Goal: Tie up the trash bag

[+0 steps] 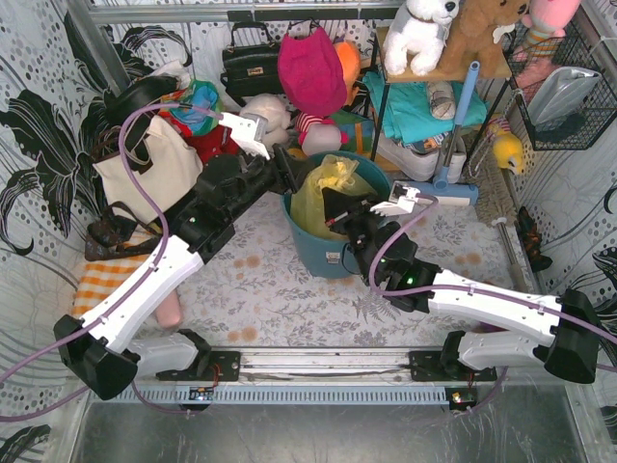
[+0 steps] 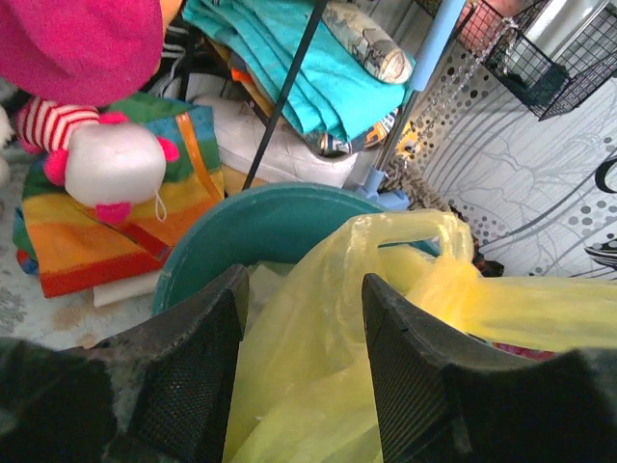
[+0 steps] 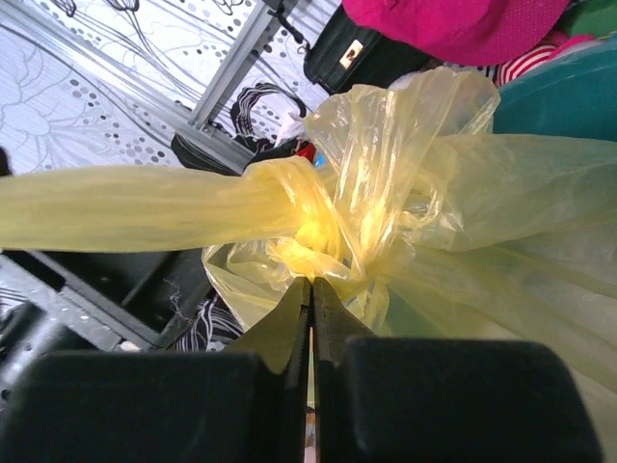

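Trash bag [image 3: 386, 193] pinched in right fingers [image 3: 329, 326], lying just ahead of parted left fingers [image 2: 198, 376]

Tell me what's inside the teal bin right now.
The yellow trash bag sits in the bin, its top twisted into a knot. What the bag holds, and the bin's bottom, are covered.

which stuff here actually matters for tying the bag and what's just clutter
For the job: trash bag, teal bin holding it, right gripper with jaws shut on the bag, left gripper with jaws open just short of it.
Just lying about: black handbag, pink soft toy, white plush dog, cream tote, folded teal cloth.
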`<action>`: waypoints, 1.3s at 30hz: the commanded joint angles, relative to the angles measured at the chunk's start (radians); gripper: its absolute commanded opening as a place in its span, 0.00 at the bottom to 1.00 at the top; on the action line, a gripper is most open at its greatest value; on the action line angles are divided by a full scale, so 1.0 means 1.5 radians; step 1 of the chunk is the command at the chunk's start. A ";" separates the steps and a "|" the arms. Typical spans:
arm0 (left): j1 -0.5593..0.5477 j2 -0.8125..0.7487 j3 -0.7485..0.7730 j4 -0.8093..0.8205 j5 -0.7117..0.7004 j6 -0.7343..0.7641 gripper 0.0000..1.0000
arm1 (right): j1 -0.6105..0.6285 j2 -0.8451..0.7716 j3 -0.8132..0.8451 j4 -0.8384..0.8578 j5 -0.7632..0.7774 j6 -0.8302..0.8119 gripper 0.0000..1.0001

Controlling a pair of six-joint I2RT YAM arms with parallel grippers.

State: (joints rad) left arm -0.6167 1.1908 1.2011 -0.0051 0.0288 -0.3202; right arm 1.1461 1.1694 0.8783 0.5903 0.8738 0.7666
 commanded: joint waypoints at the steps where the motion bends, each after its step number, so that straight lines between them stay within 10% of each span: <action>1: 0.025 0.002 -0.014 0.003 0.083 -0.047 0.59 | 0.004 0.009 0.000 0.003 -0.032 0.035 0.00; 9: 0.042 0.023 -0.019 0.007 0.185 -0.068 0.51 | 0.003 0.058 0.012 0.047 -0.038 0.020 0.00; 20: 0.042 0.019 -0.012 -0.035 0.226 -0.059 0.01 | 0.002 0.110 0.017 0.178 -0.009 -0.073 0.00; 39: 0.042 -0.061 -0.079 -0.095 0.239 -0.141 0.00 | -0.014 0.123 -0.026 0.469 0.052 -0.334 0.00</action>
State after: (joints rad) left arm -0.5545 1.1225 1.1072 -0.1371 0.3569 -0.4927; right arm 1.1271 1.3846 0.8764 1.1427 0.9173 0.3653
